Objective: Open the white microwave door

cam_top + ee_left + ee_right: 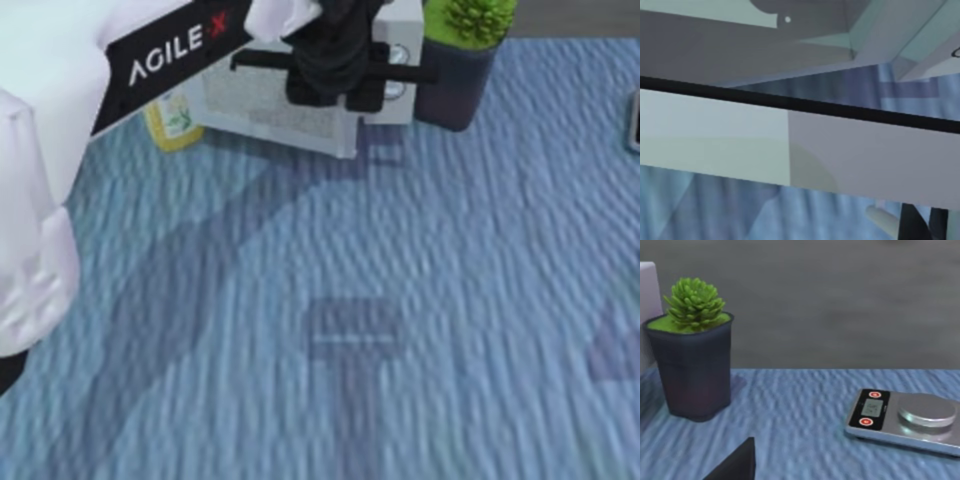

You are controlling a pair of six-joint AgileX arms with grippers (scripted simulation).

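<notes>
My left tool (335,85) sits at the front of the white microwave (400,25), over the free edge of the white microwave door (265,105); whether it is open or gripping the door, I cannot tell. The microwave stands at the far edge of the counter (400,300), between a yellow bottle (172,120) and a potted plant (465,55). The door appears swung partly outward, so I judge opening begun but incomplete. My right arm is parked near a kitchen scale (907,420).
</notes>
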